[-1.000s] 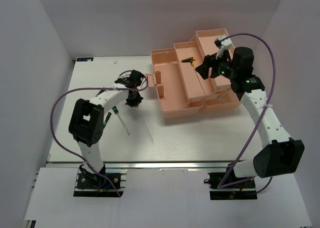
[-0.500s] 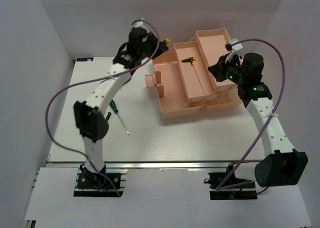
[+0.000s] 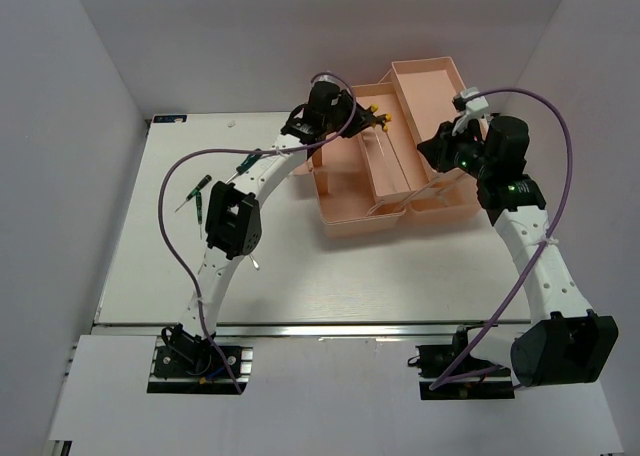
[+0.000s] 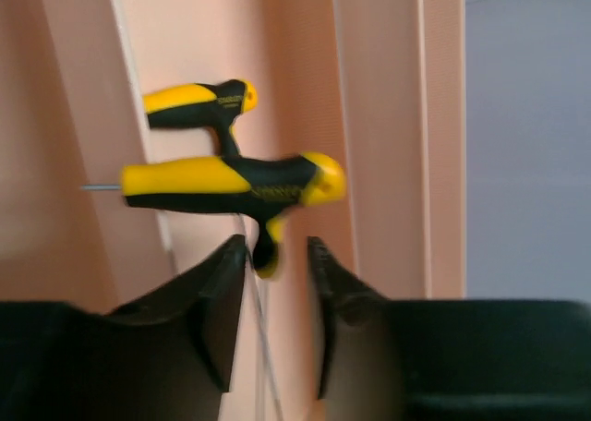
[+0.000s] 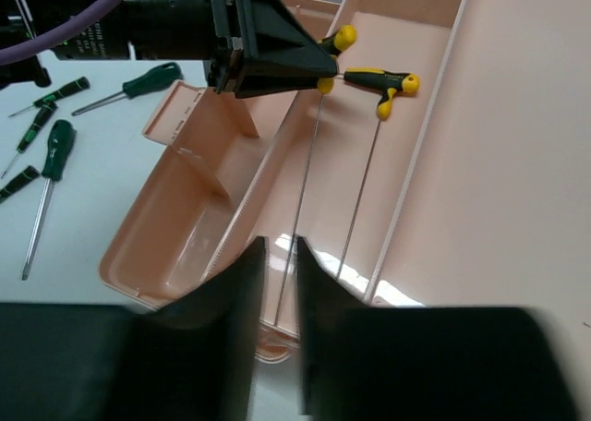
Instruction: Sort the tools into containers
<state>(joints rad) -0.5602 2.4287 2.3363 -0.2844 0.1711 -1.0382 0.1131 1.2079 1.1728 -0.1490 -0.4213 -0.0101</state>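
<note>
Two yellow-black T-handle keys (image 3: 378, 119) sit in the middle compartment of the pink toolbox (image 3: 345, 226) from overhead, handles at the far end. Right at those handles hangs the left claw (image 3: 350, 114), while the right claw (image 3: 438, 144) hovers over the box's right side. The screwdrivers (image 3: 192, 194) lie at an angle on the bench (image 3: 300, 276), well left of the box. My guess is the left arm is the nearer one for them. They're tiny from up here, so I can't count them properly.

Left wrist cam is pretty blurry. The nearer key (image 4: 226, 176) has its handle lying crosswise just past the fingertips (image 4: 217, 292), with its stub poking down into the gap. That claw is partly open with a sliver of space beside the stub. It doesn't look clamped, though I can't rule out a touch. The shaft is barely visible.

Right wrist cam shows the right claw all but closed, holding nothing, looking down the compartment. Both shafts run lengthwise toward it, side by side. The left claw's tip hides part of one handle, and one screwdriver is cut off at the frame edge.
</note>
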